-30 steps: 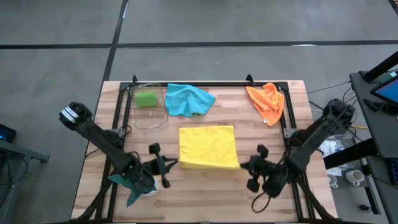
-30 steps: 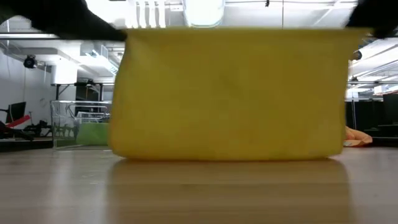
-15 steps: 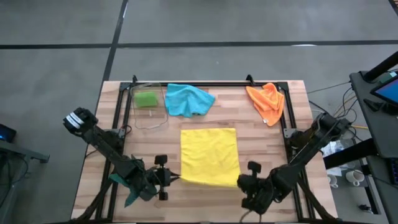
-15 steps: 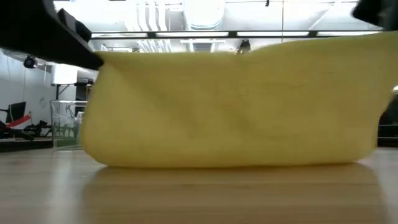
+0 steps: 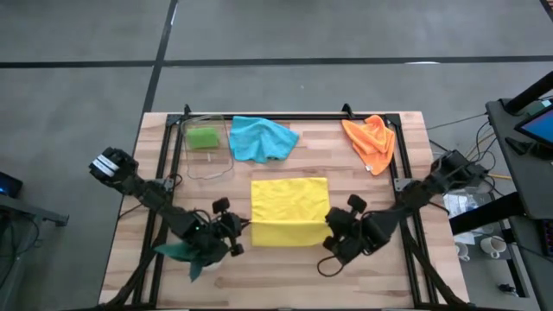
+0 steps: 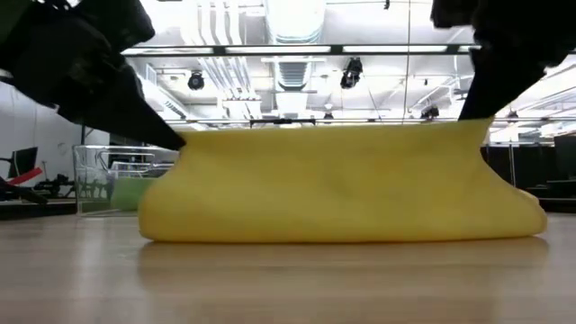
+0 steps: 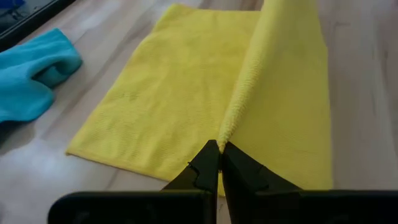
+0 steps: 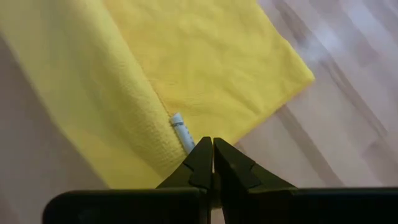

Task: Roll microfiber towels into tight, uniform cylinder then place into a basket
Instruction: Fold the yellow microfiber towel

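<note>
Both grippers, left [image 5: 235, 235] and right [image 5: 331, 231], have jaws pinched shut on the soft yellow microfiber towel's [image 5: 289, 200] six-o'clock edge, its fold running nine-to-three at mid-desk, flat cloth toward twelve.

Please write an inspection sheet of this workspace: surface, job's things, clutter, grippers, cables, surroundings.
Surface: wooden table with black metal frame.
Job's things: yellow towel near edge lifted and folded over; blue towel and orange towel crumpled; green towel inside clear basket.
Clutter: teal cloth under left arm.
Grippers: left gripper and right gripper shut on yellow towel corners.
Cables: cables beside the table's right side.
Surroundings: grey floor, ceiling lights.
</note>
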Robot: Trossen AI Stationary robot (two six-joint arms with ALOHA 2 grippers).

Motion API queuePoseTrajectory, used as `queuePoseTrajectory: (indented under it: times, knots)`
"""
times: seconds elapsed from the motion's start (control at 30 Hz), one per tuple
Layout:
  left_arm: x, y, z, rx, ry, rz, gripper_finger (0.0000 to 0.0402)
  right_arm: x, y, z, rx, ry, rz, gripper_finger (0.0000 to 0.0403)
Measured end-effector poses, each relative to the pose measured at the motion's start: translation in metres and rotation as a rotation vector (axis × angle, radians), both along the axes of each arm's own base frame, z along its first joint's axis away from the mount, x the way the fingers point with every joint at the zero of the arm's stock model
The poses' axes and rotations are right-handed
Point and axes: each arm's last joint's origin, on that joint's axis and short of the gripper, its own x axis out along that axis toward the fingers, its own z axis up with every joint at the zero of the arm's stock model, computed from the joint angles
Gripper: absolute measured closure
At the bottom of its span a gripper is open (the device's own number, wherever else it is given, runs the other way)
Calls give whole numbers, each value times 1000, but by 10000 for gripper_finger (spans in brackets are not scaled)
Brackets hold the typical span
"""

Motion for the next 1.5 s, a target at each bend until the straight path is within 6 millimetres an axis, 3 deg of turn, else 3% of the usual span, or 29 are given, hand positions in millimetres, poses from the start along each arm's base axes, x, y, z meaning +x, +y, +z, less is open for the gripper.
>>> queuePoseTrajectory:
  times: [0.23, 0.57, 0.83, 1.2, 1.5]
  knots:
    - [1, -1, 3, -21, -13, -9, 401, 2, -8, -4, -13, 17, -14, 394]
    - [3, -19, 44, -36, -80, -145, 401, 5, -6, -1, -5, 5, 8, 394]
    - [12, 8, 61, 99, -98, -81, 401, 5, -6, -1, -8, 4, 10, 394]
    - [18, 35, 53, 153, -20, 30, 401, 7, -13, -1, -75, -22, -14, 394]
    - [16, 36, 36, 91, 53, 87, 401, 13, -42, -10, -146, 0, -100, 394]
